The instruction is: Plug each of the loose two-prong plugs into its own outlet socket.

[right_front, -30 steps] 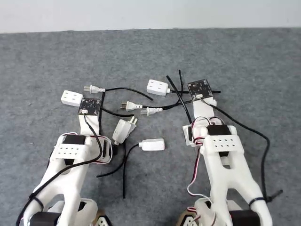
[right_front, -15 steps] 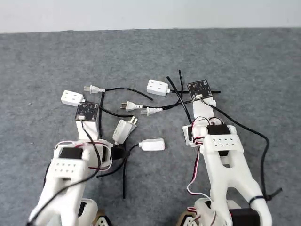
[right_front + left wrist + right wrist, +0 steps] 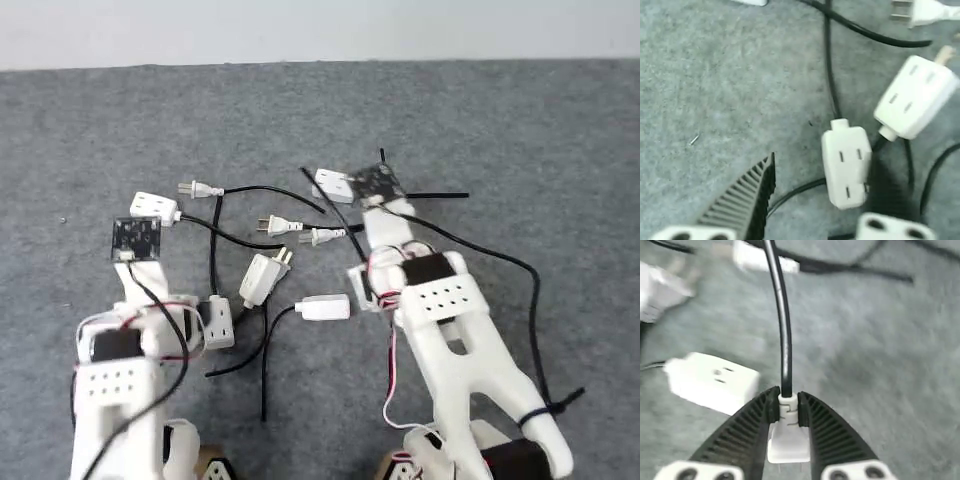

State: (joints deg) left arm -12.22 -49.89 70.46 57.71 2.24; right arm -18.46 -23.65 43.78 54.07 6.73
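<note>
- Within the past second the right arm has swung to the robot's left. The right gripper now sits just right of the middle socket, jaws closed tight around the held plug.
- The held plug's black cord has swept left with it and trails away beyond the middle socket.
- The left arm has moved a little to the robot's left in the same second. The left gripper hangs with jaws spread wide and empty above the left socket, which lies left of the middle socket and is now uncovered in the high view.
- We read this as the first pairing being lined up, with nothing seated yet. The nearest loose plug lies on the grey tabletop just beyond the middle socket, a second plug left of that, and a third plug farther left again.
- The held plug is small, white and flat-sided, pinched at the collar where its cord leaves. The cord end points away from the wrist, so we judge it needs turning before its prongs can meet any slots.
- The middle socket is a white oblong block with slots in its upper face. Another outlet socket lies just beyond its left end.
</note>
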